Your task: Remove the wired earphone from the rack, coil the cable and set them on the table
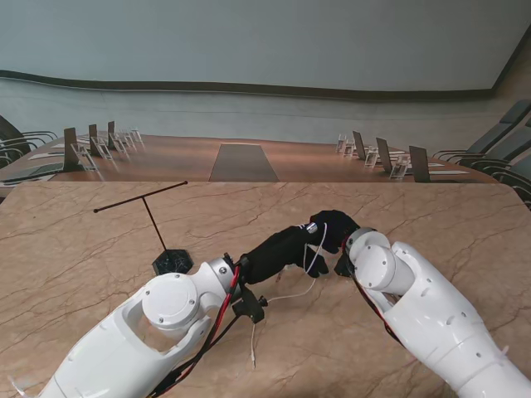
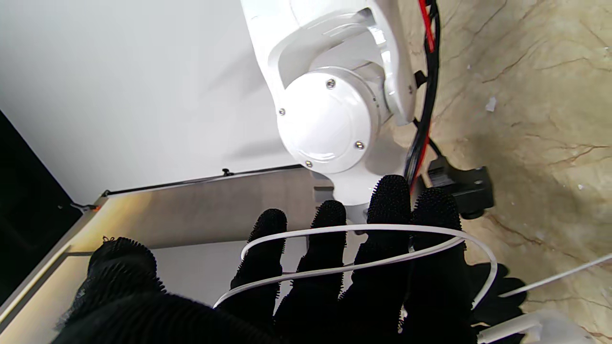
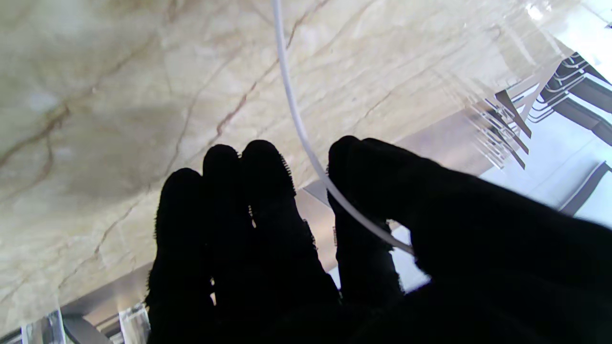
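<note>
Where marble table (image 1: 75, 257) ends, chairs (image 1: 390, 157), wall (image 1: 265, 41)

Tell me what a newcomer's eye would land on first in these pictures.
First, the two black-gloved hands meeting mid-table: the left hand has the white earphone cable looped around its fingers, and the right hand pinches the same cable. A loose end trails over the marble table towards me. To the left stands the thin black rack, with nothing hanging on it.
</note>
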Robot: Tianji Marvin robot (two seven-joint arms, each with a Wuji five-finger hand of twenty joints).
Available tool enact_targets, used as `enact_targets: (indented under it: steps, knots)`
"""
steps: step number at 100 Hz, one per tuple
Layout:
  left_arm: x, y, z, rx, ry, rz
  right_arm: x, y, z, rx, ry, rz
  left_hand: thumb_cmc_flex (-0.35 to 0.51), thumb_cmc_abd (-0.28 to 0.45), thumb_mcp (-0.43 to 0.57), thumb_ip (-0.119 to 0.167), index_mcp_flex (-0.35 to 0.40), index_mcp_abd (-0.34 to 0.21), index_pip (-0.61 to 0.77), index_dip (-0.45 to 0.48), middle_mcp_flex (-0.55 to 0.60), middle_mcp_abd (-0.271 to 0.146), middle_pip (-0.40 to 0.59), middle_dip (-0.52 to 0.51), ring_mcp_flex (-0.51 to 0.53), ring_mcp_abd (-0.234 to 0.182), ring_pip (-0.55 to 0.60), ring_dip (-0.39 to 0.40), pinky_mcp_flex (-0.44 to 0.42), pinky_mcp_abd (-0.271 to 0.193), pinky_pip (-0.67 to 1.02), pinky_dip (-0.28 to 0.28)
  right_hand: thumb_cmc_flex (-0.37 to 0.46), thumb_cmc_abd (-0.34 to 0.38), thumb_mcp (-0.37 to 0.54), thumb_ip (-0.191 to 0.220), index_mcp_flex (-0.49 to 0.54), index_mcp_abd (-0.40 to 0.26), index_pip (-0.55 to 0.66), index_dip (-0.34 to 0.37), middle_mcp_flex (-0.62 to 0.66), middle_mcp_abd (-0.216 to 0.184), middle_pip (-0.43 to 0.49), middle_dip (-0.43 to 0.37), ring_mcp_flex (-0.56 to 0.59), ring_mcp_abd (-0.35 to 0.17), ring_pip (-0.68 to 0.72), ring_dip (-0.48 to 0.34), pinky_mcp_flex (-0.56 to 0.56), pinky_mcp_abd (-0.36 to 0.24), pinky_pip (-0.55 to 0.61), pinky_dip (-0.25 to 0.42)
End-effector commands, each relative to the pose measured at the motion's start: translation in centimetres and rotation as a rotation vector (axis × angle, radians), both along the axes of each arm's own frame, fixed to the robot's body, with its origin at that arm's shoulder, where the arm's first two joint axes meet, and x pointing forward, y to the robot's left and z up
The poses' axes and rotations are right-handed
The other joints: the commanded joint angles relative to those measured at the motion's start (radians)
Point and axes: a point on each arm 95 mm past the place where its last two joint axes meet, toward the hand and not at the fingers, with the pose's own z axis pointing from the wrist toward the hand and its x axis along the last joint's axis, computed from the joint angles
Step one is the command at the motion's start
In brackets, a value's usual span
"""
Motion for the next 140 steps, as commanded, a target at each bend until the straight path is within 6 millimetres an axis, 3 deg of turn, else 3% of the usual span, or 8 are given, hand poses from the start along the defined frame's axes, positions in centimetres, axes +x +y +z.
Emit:
enact_targets:
  steps: [1, 54, 123, 140]
  knots:
    - [-0.1, 0.2, -0.9, 0.014, 0.023, 0.006, 0.4, 0.1, 1.8, 0.007, -0.053, 0.013, 0.001, 0.041, -0.01, -0.014, -0.013, -0.033, 0.005, 0.007, 0.021, 0.001, 0.017, 0.02, 0.024, 0.014, 0.022, 0.017, 0.017, 0.065, 0.038, 0.023, 0.084, 0.025, 0.13, 0.063, 0.137, -0.13, 0.176, 0.094, 0.021, 0.073, 0.025, -0.001, 0.008, -0.002, 0.033, 0.013, 0.007, -0.03, 0.024, 0.019]
    - [0.5, 0.8, -3.9, 0.096, 0.073, 0.042, -0.6, -0.7, 7.2, 0.049, -0.263, 0.104, -0.008, 0.038, -0.011, -0.013, 0.054, -0.016, 0.023, 0.01, 0.135, 0.006, 0.025, 0.008, 0.044, 0.046, 0.038, 0.01, 0.017, 0.099, 0.073, 0.048, 0.075, 0.021, 0.137, 0.072, 0.143, -0.136, 0.173, 0.093, 0.023, 0.069, 0.022, -0.002, 0.012, -0.005, 0.03, 0.011, 0.006, -0.031, 0.024, 0.02]
    - [2.2, 1.6, -4.5, 0.129, 0.059, 0.106, -6.0, 0.3, 11.9, 0.047, -0.386, 0.323, -0.05, 0.011, -0.009, -0.01, 0.066, -0.009, -0.003, -0.015, 0.15, 0.008, -0.015, -0.046, 0.01, 0.048, 0.01, -0.028, -0.019, 0.09, 0.058, 0.048, 0.056, 0.011, 0.153, 0.096, 0.161, -0.143, 0.162, 0.093, 0.056, 0.062, 0.009, 0.006, 0.043, -0.004, 0.021, 0.004, 0.033, -0.023, 0.022, 0.017]
    - [2.8, 1.8, -4.5, 0.134, 0.047, 0.131, -7.7, 0.4, 12.6, 0.03, -0.384, 0.37, -0.052, 0.009, -0.009, -0.01, 0.065, -0.011, -0.003, -0.018, 0.142, 0.005, -0.017, -0.055, 0.001, 0.038, 0.004, -0.032, -0.02, 0.084, 0.066, 0.053, 0.051, -0.007, 0.166, 0.105, 0.17, -0.143, 0.157, 0.096, 0.083, 0.076, 0.026, 0.035, 0.079, 0.007, 0.04, 0.009, 0.058, -0.002, 0.043, 0.025]
